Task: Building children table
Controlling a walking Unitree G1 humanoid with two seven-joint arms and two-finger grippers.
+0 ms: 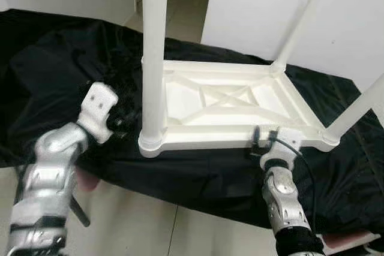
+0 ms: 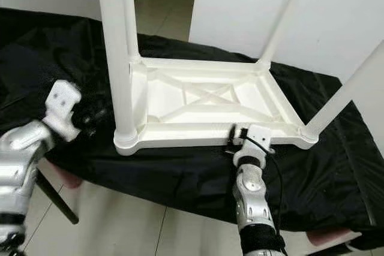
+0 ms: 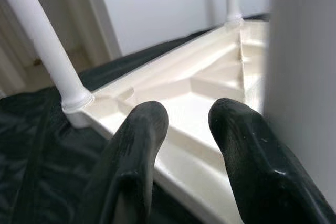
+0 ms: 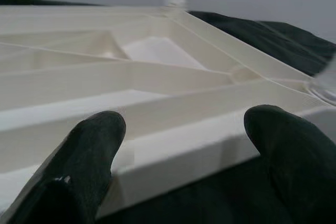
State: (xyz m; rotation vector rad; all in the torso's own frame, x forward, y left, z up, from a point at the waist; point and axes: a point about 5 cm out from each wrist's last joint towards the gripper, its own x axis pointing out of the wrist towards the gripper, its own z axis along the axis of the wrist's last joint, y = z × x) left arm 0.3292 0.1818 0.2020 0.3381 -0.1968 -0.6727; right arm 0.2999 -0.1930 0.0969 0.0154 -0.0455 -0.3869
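- The white plastic table (image 1: pixel 228 109) is lying upside down on a black cloth (image 1: pixel 54 70), its ribbed underside facing up and its legs pointing at the ceiling; I judge it is turned this way so the legs can be pushed down into the corner sockets.
- All four legs appear to be standing in their corners: the near-left leg (image 1: pixel 153 58) is rising just past the left gripper's fingertips, and the near-right leg (image 1: pixel 360 107) is slanting up well off to the outer side of the right gripper.
- The right gripper (image 4: pixel 184 145) is hovering at the table's near rim (image 4: pixel 173 153), its two black fingers (image 4: pixel 86 156) spread wide with the rim lying between and just beyond their tips, not pinched.
- The left gripper (image 3: pixel 186 129) is pointing at the near-left corner, its fingers (image 3: pixel 136 145) standing narrowly apart and holding nothing; the leg is passing as a pale blur beside one finger.
- Both arms seem placed to steady or test the assembled frame, so the build looks close to finished.
- The head views are showing the whole frame, the cross-brace (image 1: pixel 225 97) and the tiled floor (image 1: pixel 138 220) below the cloth.
- The wrist views are adding the finger gaps, which the head views are hiding behind the wrist housings, and the low rib detail along the rim.
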